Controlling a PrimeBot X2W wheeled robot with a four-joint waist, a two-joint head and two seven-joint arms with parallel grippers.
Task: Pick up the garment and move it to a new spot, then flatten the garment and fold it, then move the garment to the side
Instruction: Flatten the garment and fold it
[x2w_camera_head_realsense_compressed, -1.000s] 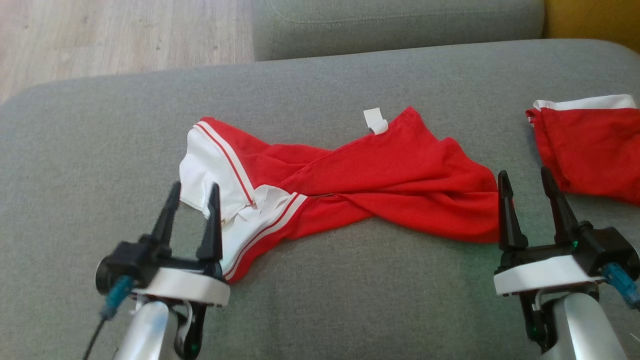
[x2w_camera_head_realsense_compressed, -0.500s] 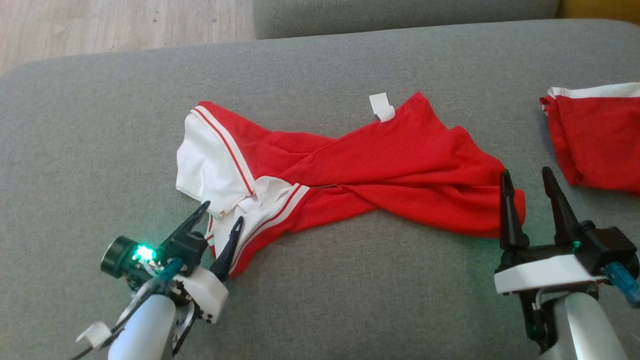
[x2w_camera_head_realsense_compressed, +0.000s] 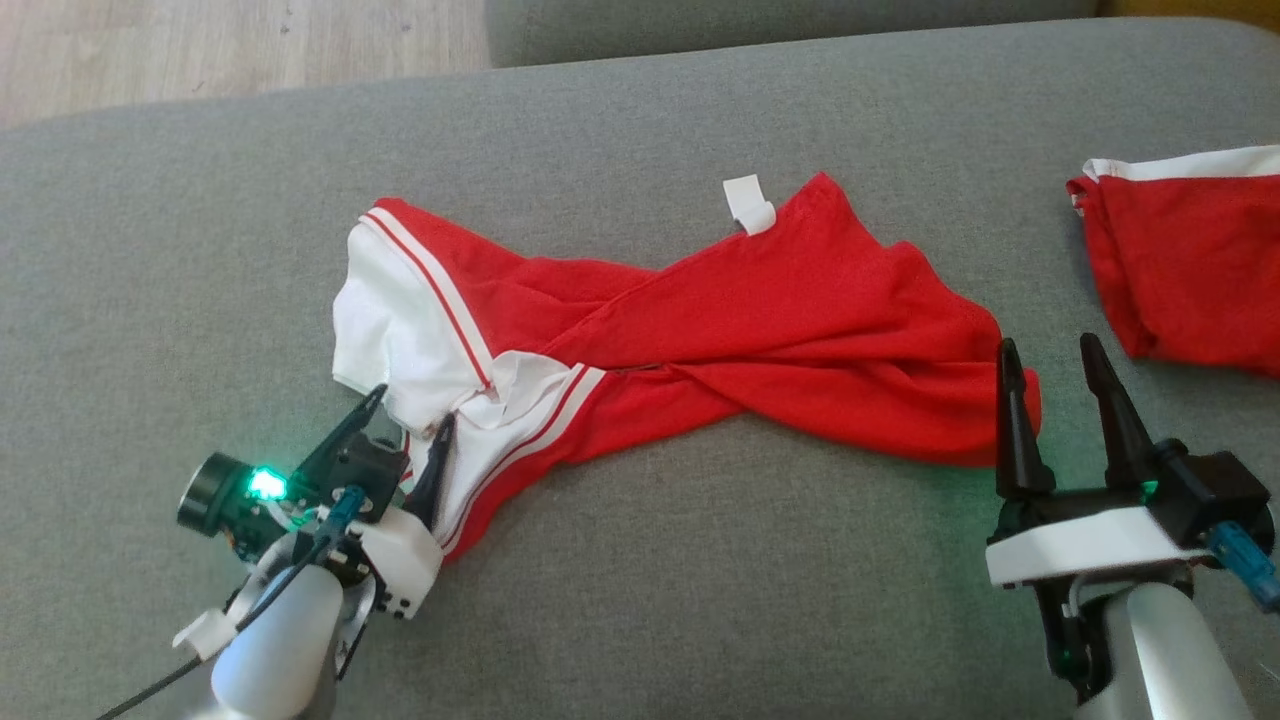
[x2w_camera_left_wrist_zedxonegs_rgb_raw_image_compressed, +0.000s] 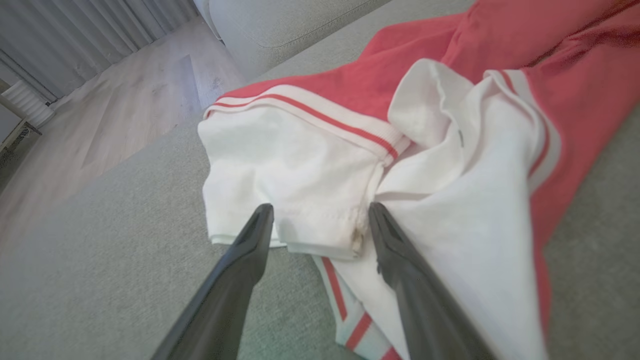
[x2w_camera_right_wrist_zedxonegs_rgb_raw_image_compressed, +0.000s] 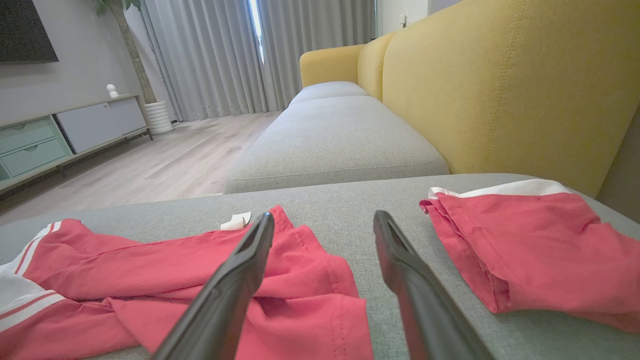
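At the near-left white hem (x2w_camera_left_wrist_zedxonegs_rgb_raw_image_compressed: 310, 235) of the garment (x2w_camera_head_realsense_compressed: 720, 320), I'd push my spread-open left gripper (x2w_camera_head_realsense_compressed: 412, 405) deeper, then pinch both layers.

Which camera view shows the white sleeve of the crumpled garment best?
The left wrist view: the white sleeve is close, its hem between the fingers of the open left gripper. The head view shows it whole but small; the right wrist view, a white sliver at the left edge.

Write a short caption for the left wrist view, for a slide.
Open left gripper poised at the white edge of a twisted red garment on a grey cushion.
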